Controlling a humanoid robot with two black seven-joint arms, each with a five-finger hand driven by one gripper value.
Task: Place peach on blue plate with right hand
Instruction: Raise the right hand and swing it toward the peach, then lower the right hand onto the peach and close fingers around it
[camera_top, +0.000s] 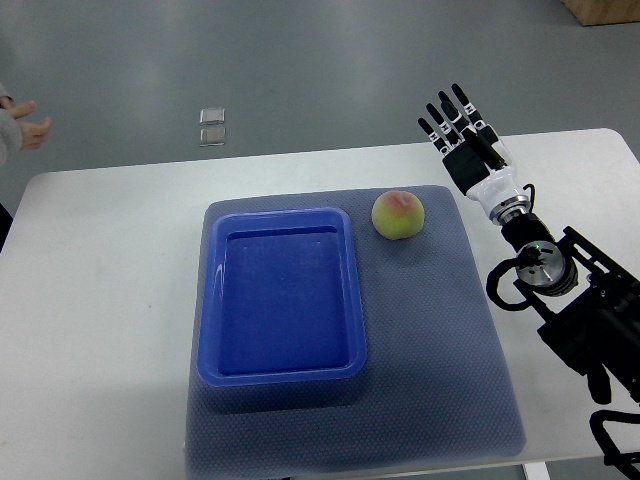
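Observation:
A yellow-green peach (400, 215) with a pink blush sits on the blue-grey mat, just right of the blue plate's far right corner. The blue plate (283, 361) is a rectangular tray with nothing in it, lying on the left half of the mat. My right hand (458, 128) hovers above the table's far edge, up and to the right of the peach. Its black fingers (447, 112) are stretched out straight and hold nothing. A gap separates the hand from the peach. The left arm does not show.
The blue-grey mat (440, 350) covers the middle of the white table (100, 300). A person's hand (25, 128) shows at the far left edge, off the table. Two small clear squares (211, 127) lie on the floor beyond it.

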